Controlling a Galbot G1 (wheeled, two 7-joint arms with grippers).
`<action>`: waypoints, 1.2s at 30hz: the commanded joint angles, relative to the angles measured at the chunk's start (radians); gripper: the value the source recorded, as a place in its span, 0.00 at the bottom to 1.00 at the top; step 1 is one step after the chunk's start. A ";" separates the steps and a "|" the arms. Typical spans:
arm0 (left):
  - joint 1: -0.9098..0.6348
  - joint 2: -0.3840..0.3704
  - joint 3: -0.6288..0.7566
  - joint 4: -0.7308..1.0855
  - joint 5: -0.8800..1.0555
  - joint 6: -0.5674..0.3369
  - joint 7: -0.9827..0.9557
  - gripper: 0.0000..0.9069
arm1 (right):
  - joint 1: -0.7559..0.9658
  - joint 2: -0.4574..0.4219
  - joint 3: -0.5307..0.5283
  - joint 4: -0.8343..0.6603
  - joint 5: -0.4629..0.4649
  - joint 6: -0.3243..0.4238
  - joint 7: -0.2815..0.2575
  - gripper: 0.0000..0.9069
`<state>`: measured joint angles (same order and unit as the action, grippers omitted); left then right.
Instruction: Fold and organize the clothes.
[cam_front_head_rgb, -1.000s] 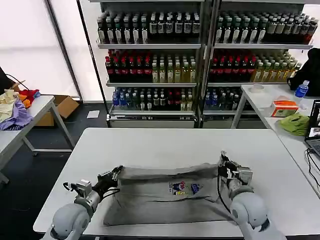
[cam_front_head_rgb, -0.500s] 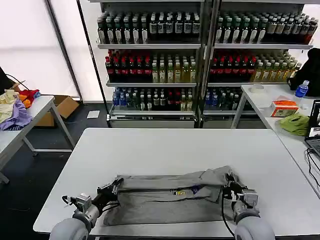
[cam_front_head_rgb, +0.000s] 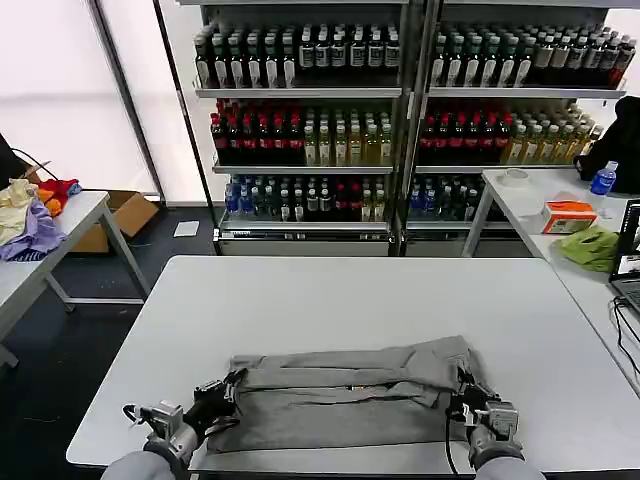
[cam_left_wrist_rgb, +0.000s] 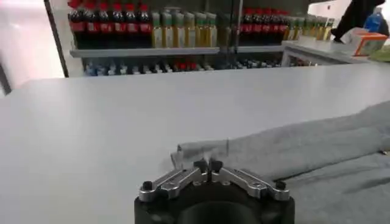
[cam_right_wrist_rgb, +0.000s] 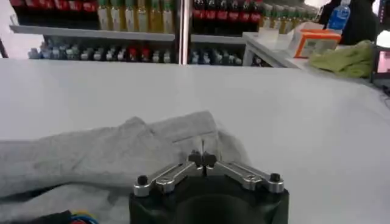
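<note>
Soft, limp grey shirt (cam_front_head_rgb: 345, 392) near the counter's (cam_front_head_rgb: 330, 295) front edge; left gripper (cam_left_wrist_rgb: 208, 165) and right gripper (cam_right_wrist_rgb: 202, 159) each pinch its folded-over edge, sensible holds.

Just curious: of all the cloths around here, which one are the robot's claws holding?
The grey shirt on the near table; both grippers, left and right, pinch its folded edge.

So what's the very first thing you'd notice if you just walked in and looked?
Probably the grey shirt spread across the near side of the white table, with its far part folded toward the robot. The left pincer and the right pincer each pinch one end of that folded edge, shut on the cloth. Behind the table, tall shelves packed with rows of drink bottles stand out too.
</note>
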<state>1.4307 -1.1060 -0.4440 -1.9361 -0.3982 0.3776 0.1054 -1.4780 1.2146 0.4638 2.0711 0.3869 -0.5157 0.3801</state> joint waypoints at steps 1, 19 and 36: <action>0.024 0.011 -0.023 -0.049 -0.006 0.007 -0.003 0.00 | -0.023 0.000 0.008 0.026 -0.002 0.000 0.002 0.00; -0.006 -0.049 -0.022 0.031 0.029 -0.033 0.003 1.00 | -0.079 0.011 -0.017 0.032 -0.086 0.013 0.021 1.00; 0.057 -0.135 -0.087 -0.103 0.020 0.011 -0.103 1.00 | -0.093 0.009 0.070 0.190 -0.097 0.080 0.052 1.00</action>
<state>1.4509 -1.1830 -0.5036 -1.9763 -0.3751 0.3613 0.0574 -1.5685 1.2222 0.4797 2.1593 0.2963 -0.4667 0.4216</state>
